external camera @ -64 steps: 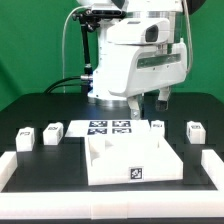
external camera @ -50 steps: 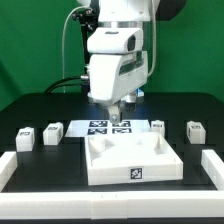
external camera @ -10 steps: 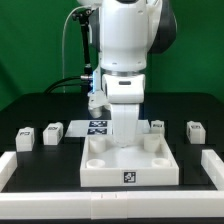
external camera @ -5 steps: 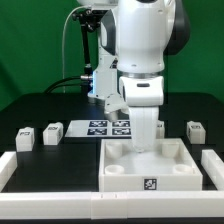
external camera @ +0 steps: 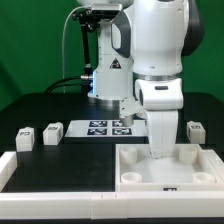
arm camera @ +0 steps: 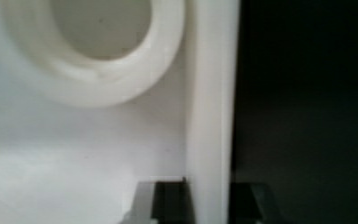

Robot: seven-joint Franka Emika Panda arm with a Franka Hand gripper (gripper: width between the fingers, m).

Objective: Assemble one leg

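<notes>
The large white tray-like tabletop lies at the front on the exterior view's right. My gripper reaches down into it and is shut on its rear wall. In the wrist view the thin white wall runs between my two dark fingers, with a round leg socket beside it. Two small white tagged legs stand on the exterior view's left and one leg on the right. None is held.
The marker board lies behind the tabletop near the arm's base. A raised white border runs along the front, with a post at the left end. The tabletop sits close to the border's right end.
My gripper has dragged the tabletop from the middle to the exterior view's right and slightly toward the front. The legs and the marker board have not moved.
</notes>
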